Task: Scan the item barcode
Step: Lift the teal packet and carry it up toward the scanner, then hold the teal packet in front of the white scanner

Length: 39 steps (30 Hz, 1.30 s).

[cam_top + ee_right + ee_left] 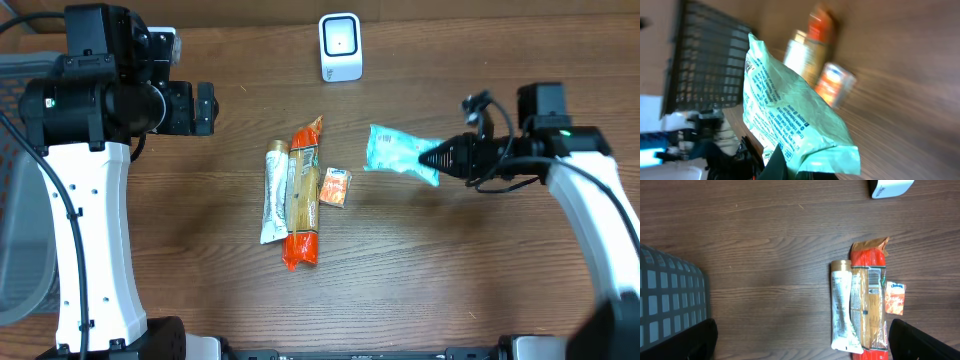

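Note:
My right gripper [438, 158] is shut on one end of a mint-green packet [397, 152], which hangs over the table at the right. In the right wrist view the green packet [790, 115] fills the middle with its printed text facing me, its end pinched at my right gripper [801, 172]. I can make out no barcode on it. The white scanner [340, 46] stands at the back centre, well apart from the packet. My left gripper [205, 107] hovers at the left, open and empty, and its black fingers [695, 340] frame wood with the white pouch and red-orange packet on it.
Three items lie together mid-table: a white pouch [274, 192], a long red-orange packet [303, 195] and a small orange sachet [334, 187]. A grey mesh basket [20, 200] sits at the left edge. The scanner [890, 187] shows at the left wrist view's top.

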Motion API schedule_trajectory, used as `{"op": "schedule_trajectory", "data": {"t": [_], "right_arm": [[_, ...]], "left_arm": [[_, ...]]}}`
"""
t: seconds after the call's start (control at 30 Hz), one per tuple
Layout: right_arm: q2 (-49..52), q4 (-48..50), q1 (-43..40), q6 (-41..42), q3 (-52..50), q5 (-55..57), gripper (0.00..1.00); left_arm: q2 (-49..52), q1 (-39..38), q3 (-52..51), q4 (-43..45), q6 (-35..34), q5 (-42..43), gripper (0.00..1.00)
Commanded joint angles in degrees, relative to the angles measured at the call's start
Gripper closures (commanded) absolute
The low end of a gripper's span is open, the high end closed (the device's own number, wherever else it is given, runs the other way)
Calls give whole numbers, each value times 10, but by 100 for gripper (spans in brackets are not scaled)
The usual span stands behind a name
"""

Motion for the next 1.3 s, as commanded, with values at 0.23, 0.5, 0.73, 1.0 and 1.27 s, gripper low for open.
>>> {"op": "schedule_trajectory", "data": {"t": [0.23,0.5,0.73,1.0,1.27], "right_arm": [[-170,-27,14,-11,21,-22,96],[-185,-44,17,36,21,54,96],[-179,-50,94,131,33,228,96],[-42,-179,202,159,229,460,96],[160,-182,276,60,451,768,97]], "left_arm": [[-1,1,9,2,7,-2,0],[-1,1,9,2,7,-2,0],[-1,1,9,2,7,-2,0],[-1,1,9,2,7,-2,0],[-1,1,9,2,7,-1,0]]}}
